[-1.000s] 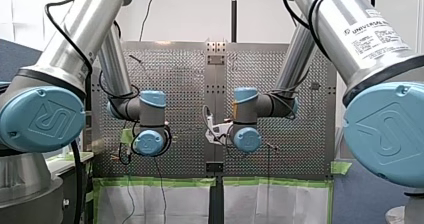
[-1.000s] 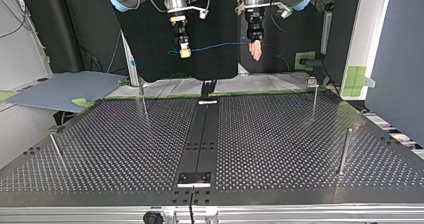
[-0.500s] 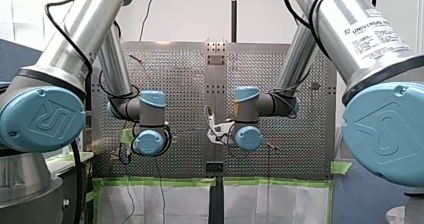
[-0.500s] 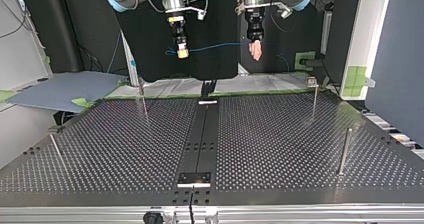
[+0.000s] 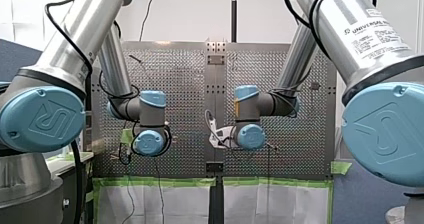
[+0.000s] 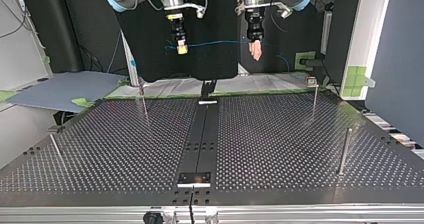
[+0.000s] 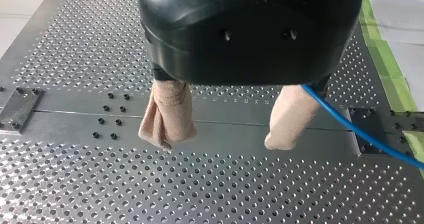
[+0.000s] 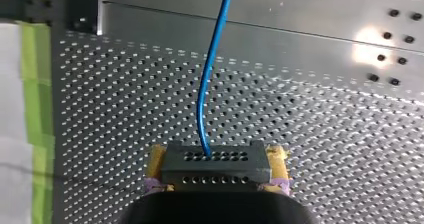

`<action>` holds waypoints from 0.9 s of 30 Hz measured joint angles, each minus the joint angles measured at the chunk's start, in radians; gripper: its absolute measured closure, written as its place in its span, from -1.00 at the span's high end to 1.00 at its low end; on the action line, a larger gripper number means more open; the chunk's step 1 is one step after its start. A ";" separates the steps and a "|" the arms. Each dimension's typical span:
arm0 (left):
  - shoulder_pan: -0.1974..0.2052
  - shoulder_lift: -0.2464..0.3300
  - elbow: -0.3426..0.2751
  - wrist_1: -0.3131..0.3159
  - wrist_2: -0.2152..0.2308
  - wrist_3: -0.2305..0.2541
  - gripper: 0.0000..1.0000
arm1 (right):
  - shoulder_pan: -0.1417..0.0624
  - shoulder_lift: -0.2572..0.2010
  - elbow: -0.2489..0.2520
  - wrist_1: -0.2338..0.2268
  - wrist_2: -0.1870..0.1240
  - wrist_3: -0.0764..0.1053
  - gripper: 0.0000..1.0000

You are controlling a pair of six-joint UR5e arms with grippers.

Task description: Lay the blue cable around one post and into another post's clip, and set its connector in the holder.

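In the right wrist view my right gripper (image 8: pixel 216 159) is shut on a dark grey connector (image 8: pixel 215 171), which sits between its yellow pads (image 8: pixel 154 165). The blue cable (image 8: pixel 209 79) leaves the connector and runs ahead over the plate. In the top view that gripper (image 6: pixel 182 48) hangs high at the back left, and the cable (image 6: pixel 215 43) spans across to my left gripper (image 6: pixel 256 50). The left wrist view shows my left gripper (image 7: pixel 227 134) open, its beige pads (image 7: pixel 167 115) wide apart. There the cable (image 7: pixel 360 131) passes close by the outer side of one finger.
Thin metal posts stand on the perforated table: two at the back (image 6: pixel 144 100) (image 6: pixel 314 96) and two nearer the front (image 6: pixel 345 151) (image 6: pixel 55 149). A dark centre rail (image 6: pixel 202 134) carries a small black plate (image 6: pixel 195 178) at its front end.
My right gripper has risen slightly with the connector and drifted a little to the top view's left, lifting that end of the cable. My left gripper has stayed in place.
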 joint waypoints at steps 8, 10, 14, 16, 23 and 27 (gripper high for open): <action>0.005 -0.004 0.009 -0.010 -0.002 -0.009 1.00 | 0.000 0.002 -0.002 0.019 0.001 -0.001 -0.92; 0.007 0.001 0.021 -0.021 -0.003 -0.021 1.00 | 0.003 0.002 -0.010 0.022 0.003 0.000 -0.92; 0.010 0.027 0.053 -0.053 -0.004 -0.053 1.00 | 0.010 -0.018 -0.037 0.043 0.007 0.001 -0.92; 0.014 0.040 0.065 -0.067 -0.006 -0.067 1.00 | 0.011 -0.034 -0.052 0.052 0.007 0.004 -0.92; 0.037 0.101 0.085 -0.129 -0.051 -0.129 1.00 | 0.005 -0.094 -0.101 0.097 0.008 0.021 -0.92; 0.055 0.138 0.099 -0.166 -0.087 -0.166 1.00 | 0.000 -0.129 -0.135 0.131 0.010 0.027 -0.92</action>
